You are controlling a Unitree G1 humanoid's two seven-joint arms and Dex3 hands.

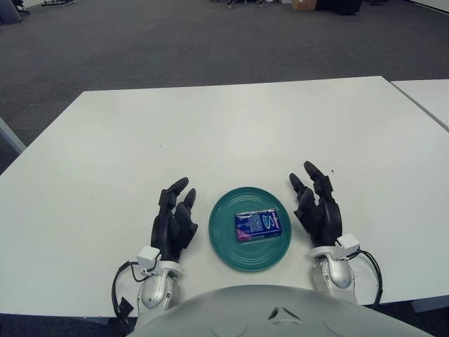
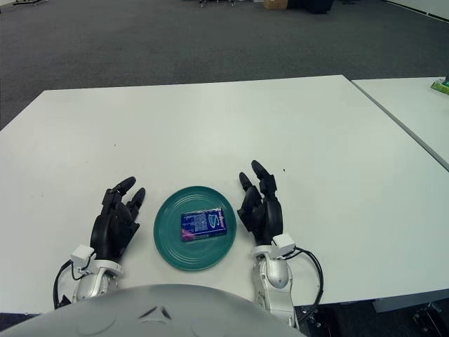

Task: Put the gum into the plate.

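A blue and purple gum pack (image 1: 257, 225) lies flat inside the round teal plate (image 1: 231, 247) near the table's front edge. My right hand (image 1: 317, 206) hovers just right of the plate, fingers spread and holding nothing, a small gap between it and the rim. My left hand (image 1: 175, 216) shows just left of the plate, fingers relaxed and empty.
The white table (image 1: 224, 133) stretches far beyond the plate. A second white table (image 1: 429, 95) stands at the right, separated by a narrow gap, with a small green item (image 2: 440, 86) on it. Grey carpet lies beyond.
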